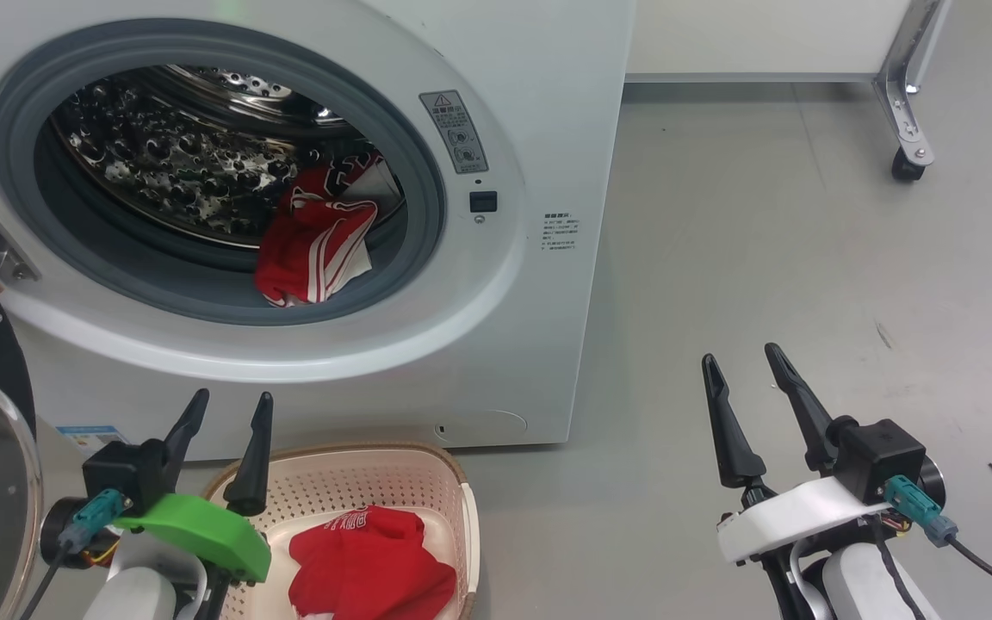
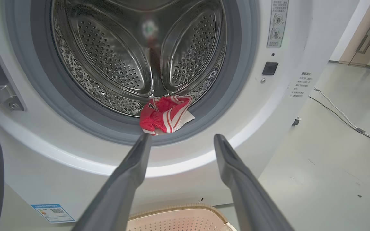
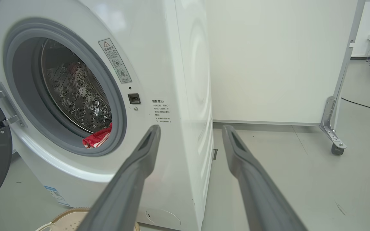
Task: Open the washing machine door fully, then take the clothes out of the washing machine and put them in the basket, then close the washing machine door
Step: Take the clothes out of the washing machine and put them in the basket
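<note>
Grey floor (image 1: pixel 763 241): smooth, few dark specks. Washing machine (image 1: pixel 548 129) stands at left. Basket (image 1: pixel 375 486) just before its front. Partition caster (image 1: pixel 908 164) far right. White cable (image 2: pixel 334 107) trails across.

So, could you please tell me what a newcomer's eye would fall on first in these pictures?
The red striped garment stands out most, lying at the lower edge of the washing machine's open grey-ringed mouth. Next comes a second red garment in the cream basket on the floor just in front. The left gripper and right gripper hover low, fingers spread, holding nothing.
</note>
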`<state>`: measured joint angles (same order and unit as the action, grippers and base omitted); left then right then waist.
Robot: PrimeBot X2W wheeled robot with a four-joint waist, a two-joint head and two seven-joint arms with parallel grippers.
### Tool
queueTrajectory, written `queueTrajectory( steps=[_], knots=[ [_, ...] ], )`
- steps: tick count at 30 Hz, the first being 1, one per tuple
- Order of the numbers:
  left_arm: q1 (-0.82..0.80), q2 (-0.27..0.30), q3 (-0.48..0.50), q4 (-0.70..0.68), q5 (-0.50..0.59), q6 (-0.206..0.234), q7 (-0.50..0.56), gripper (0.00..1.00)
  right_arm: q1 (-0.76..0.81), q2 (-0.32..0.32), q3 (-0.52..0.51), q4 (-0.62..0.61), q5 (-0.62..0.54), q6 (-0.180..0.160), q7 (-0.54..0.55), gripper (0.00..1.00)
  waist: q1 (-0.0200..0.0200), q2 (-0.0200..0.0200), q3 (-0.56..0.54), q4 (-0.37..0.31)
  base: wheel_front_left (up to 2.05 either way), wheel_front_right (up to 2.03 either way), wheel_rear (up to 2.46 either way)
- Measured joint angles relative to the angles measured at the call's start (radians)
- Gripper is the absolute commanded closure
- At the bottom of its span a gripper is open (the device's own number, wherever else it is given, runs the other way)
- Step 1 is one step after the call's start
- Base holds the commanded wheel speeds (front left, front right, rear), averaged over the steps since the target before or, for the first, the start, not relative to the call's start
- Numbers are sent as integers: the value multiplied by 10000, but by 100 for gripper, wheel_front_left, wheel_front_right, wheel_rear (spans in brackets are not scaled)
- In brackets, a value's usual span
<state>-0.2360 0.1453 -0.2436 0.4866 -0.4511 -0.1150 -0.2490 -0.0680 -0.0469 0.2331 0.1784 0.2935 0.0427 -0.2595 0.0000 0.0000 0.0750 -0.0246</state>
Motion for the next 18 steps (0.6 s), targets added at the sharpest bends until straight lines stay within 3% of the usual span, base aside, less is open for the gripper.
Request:
queueTrajectory(
  steps=[18],
  knots=[
    [1039, -81, 512, -1283, 226, 362, -2, 0, 336, 6, 29, -90, 52, 2, 0, 0, 0, 0, -254, -116, 0, 0, 0]
  ],
)
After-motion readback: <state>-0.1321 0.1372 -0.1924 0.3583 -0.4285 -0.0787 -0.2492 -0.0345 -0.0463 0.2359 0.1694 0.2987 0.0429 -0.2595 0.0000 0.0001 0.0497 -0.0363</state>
